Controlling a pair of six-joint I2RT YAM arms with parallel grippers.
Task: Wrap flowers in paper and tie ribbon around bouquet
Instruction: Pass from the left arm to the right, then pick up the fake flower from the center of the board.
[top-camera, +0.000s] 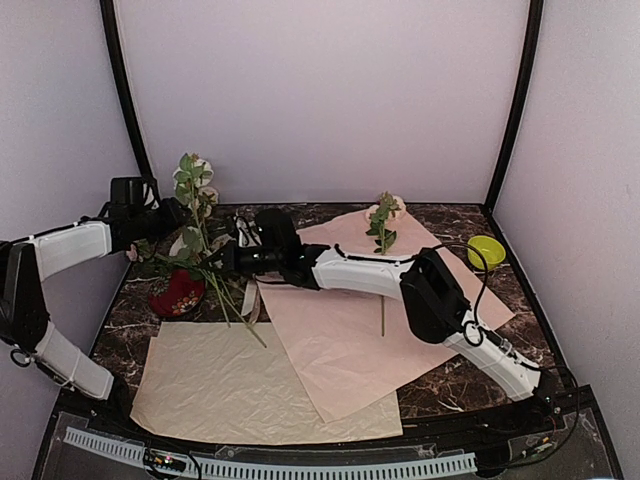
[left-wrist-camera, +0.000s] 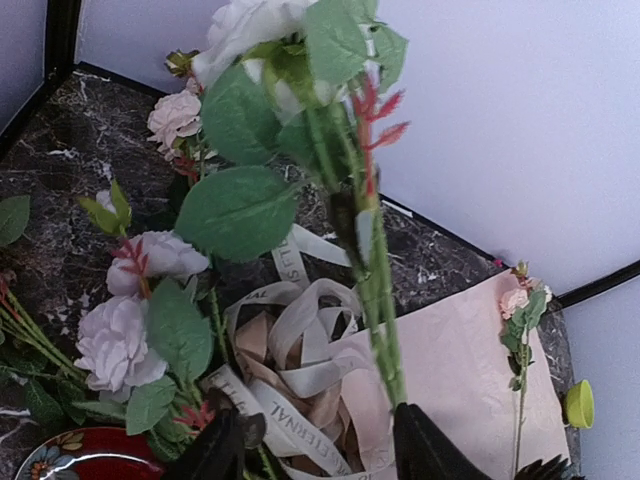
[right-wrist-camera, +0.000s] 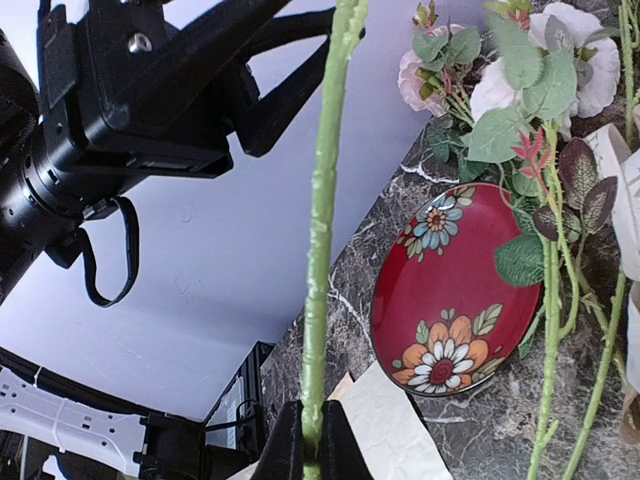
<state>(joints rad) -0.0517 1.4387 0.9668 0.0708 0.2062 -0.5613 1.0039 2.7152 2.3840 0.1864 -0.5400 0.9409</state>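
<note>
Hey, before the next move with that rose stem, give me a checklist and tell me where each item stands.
1. Right hand shut on the stem: ok.
2. Left hand open: ok.
3. Left hand's fingers clear of the stem: cannot tell, as it runs close by one finger.
4. Stem free of the other roses and their leaves: cannot tell.
5. Pink paper lying flat with bare space: ok.
6. One flower lying on the pink paper: ok.

One rose raised, pink paper (top-camera: 345, 340) flat
</note>
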